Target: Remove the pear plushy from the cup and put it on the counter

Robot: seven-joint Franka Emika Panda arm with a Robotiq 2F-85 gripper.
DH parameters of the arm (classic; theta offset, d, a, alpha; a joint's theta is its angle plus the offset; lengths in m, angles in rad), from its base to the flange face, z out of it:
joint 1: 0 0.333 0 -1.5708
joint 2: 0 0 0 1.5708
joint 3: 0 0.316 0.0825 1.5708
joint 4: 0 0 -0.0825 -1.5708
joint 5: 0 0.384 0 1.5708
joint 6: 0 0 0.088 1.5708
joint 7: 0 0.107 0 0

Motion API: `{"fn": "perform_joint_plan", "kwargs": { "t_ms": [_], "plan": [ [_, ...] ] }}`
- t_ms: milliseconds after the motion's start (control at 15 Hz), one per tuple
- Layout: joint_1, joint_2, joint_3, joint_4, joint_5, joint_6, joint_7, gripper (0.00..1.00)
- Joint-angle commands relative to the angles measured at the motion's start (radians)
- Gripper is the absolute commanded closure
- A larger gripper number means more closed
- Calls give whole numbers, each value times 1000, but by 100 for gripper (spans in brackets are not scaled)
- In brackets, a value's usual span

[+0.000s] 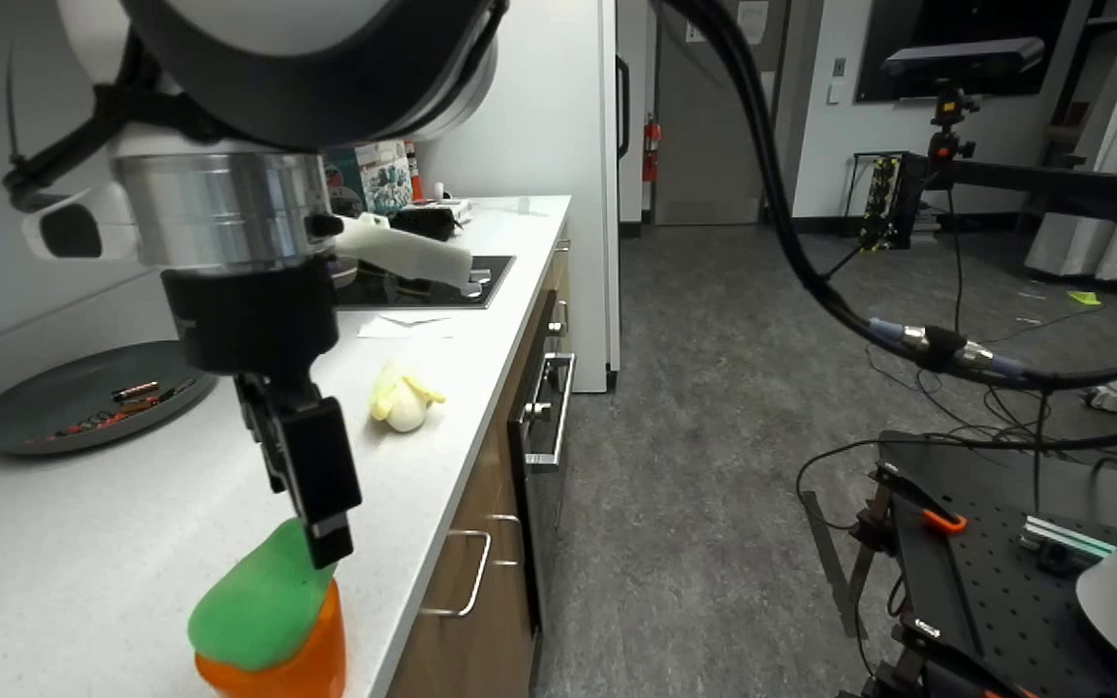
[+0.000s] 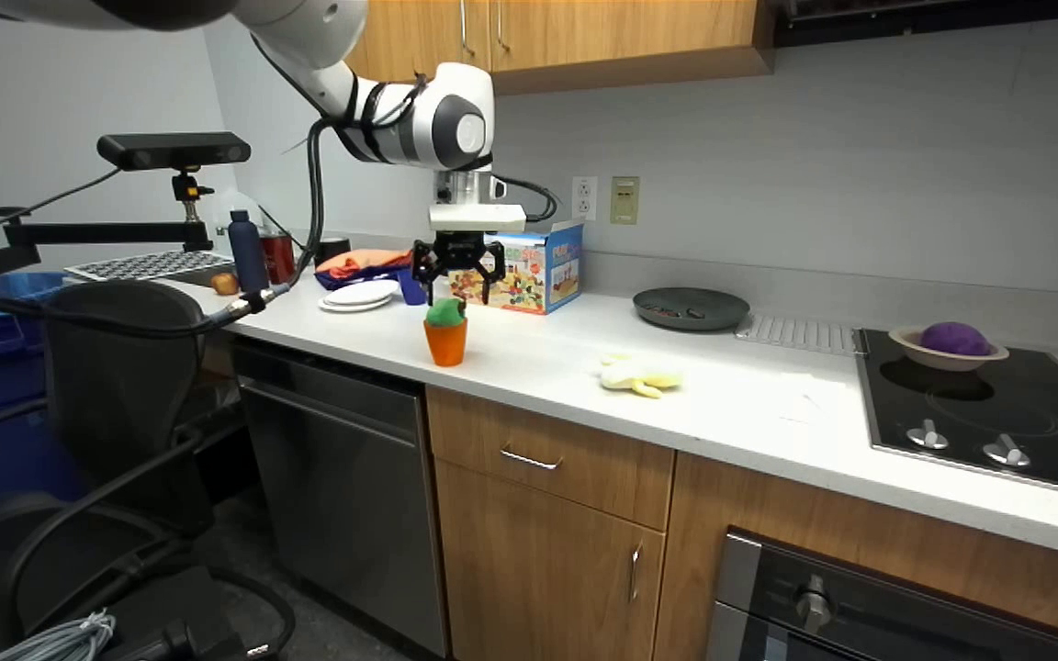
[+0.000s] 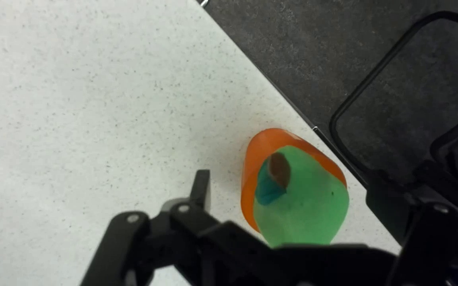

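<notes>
A green pear (image 3: 302, 198) sits in the mouth of an orange cup (image 2: 446, 345), its rounded top bulging above the rim. The cup stands upright near the front edge of a white, speckled tabletop (image 3: 94, 119). Over it, a robot arm (image 2: 455, 115) hangs with its fingers (image 3: 201, 184) pointing down and spread apart, pinching nothing. In the wrist view, the pear shows in their gap, nearer the one toward the tabletop's edge; whether either touches it is unclear. This pose looks chosen so they can close from both sides on the soft part that sticks out, leaving the cup behind; the lift itself is not yet done.

Along the tabletop lie a pale yellow lump (image 2: 625, 375) and a dark plate (image 2: 717, 303), with a black cooktop (image 2: 1016, 413) set in farther off. A colourful box (image 2: 534, 266) stands back near the wall (image 2: 906, 193). Wooden drawers (image 2: 602, 450) sit beneath, and the room beyond has a grey floor (image 1: 694, 436) and a grey door (image 1: 723, 145).
</notes>
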State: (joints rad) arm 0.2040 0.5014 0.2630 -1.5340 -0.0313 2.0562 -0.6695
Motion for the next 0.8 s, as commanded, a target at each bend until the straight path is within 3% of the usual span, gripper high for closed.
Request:
{"fn": "perform_joint_plan", "kwargs": {
  "t_ms": [0,67,133,733],
  "plan": [
    [22,106,16,134,-18,-15,-63,0],
    [27,121,17,155,-19,-19,-77,8],
    [32,134,17,173,-22,-22,-89,26],
    [40,164,10,266,-19,-25,-126,94]
  ]
}}
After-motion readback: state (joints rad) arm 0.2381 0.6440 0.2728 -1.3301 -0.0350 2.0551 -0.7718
